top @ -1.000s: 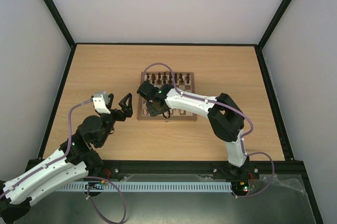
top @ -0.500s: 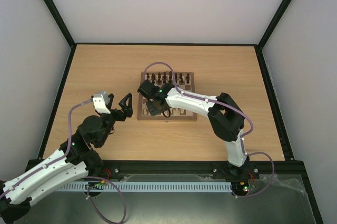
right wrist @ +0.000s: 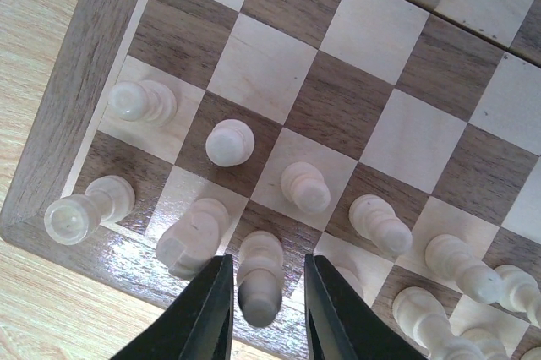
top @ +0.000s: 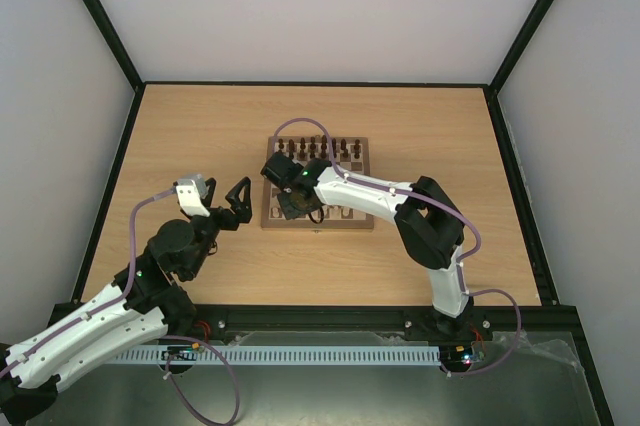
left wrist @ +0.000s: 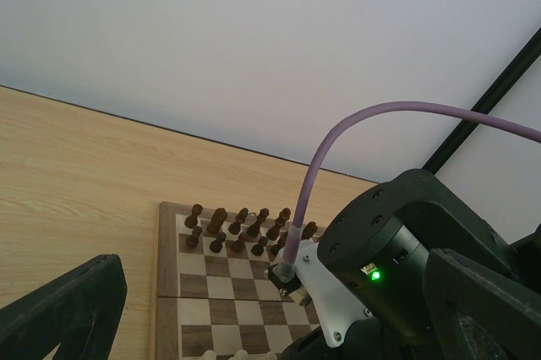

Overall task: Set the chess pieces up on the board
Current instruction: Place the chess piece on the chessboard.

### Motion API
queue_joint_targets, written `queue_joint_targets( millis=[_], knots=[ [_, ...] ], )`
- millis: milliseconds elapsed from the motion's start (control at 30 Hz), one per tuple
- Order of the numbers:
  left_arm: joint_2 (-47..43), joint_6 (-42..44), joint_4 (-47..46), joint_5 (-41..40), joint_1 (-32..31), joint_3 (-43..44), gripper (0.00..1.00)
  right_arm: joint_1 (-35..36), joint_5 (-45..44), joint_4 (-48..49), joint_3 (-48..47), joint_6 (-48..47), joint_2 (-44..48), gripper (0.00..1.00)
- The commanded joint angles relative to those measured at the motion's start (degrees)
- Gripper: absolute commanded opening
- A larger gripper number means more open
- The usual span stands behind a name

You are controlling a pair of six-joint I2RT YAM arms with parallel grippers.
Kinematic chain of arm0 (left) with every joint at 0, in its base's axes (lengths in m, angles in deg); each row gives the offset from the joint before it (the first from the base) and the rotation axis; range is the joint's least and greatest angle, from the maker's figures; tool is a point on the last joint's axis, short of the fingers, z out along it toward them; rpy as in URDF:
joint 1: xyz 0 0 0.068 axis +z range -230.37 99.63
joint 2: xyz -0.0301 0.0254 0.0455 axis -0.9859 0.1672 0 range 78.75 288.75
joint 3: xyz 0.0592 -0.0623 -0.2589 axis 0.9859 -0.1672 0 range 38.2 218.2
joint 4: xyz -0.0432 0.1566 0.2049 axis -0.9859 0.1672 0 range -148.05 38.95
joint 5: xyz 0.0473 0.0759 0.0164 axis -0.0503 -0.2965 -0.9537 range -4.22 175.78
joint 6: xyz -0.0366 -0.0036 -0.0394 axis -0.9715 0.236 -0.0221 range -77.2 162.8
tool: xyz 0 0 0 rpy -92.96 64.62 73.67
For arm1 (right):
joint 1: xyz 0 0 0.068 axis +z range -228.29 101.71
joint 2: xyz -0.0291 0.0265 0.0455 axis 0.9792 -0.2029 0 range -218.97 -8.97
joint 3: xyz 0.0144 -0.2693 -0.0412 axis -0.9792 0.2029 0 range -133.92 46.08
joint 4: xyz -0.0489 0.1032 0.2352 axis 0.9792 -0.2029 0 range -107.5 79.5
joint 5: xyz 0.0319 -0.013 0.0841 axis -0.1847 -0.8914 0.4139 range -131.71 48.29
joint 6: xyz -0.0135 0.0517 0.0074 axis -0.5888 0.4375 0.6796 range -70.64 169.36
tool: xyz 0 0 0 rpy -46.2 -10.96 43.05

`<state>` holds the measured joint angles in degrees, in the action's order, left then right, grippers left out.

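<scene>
- The right gripper (right wrist: 266, 260) hangs over the near-left corner of the board (right wrist: 93, 81). Its jaws stand narrowly apart.
- One pale piece (right wrist: 259, 280) stands between the right fingers (right wrist: 207, 313), on the board's nearest row, third square from the left corner.
- A strip of dark square shows between that piece and the right-hand finger. Whether the left-hand finger touches it cannot be told.
- A knight (right wrist: 190, 237) stands just beside the left-hand finger, and a rook (right wrist: 84, 212) is on the corner square.
- Pale pawns (right wrist: 230, 142) line the board's second row, one square beyond the jaws. More pale pieces (right wrist: 461, 267) crowd the near rows to the right.
- The board's near border lies right under the fingers, and its left border is two squares off.
- Beyond the pawns, the board's middle squares show bare wood.
- Dark pieces (left wrist: 241, 229) fill the board's two far rows.
- The left gripper (top: 235, 204) is off the board's left edge, above the table (top: 200, 126). Its jaws are spread wide and hold nothing.
</scene>
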<state>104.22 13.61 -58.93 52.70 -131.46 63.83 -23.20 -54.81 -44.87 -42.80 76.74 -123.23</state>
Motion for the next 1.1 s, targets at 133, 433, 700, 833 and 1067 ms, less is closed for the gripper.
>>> queue_joint_targets(
  millis=[133,433,700,833,1067],
  knots=[
    [-0.7,-0.2,-0.9,-0.5,-0.1,-0.3,0.99,-0.2,0.0,-1.5,-0.5,-0.3,-1.0,0.24],
    [-0.7,-0.2,-0.9,-0.4,-0.1,-0.3,0.99,-0.3,0.4,-2.4,-0.5,0.1,2.2,0.24],
    [-0.4,-0.2,-1.2,-0.4,-0.1,-0.4,0.99,-0.3,1.7,-2.3,1.4,0.4,9.6,0.29],
    [0.3,0.2,-1.6,-0.1,0.0,-0.4,0.99,-0.2,1.7,-1.9,4.3,0.7,15.4,0.37],
    [7.6,2.8,-3.8,6.8,-0.1,1.4,0.99,-0.2,0.0,0.4,15.1,3.1,31.3,0.7]
  ],
)
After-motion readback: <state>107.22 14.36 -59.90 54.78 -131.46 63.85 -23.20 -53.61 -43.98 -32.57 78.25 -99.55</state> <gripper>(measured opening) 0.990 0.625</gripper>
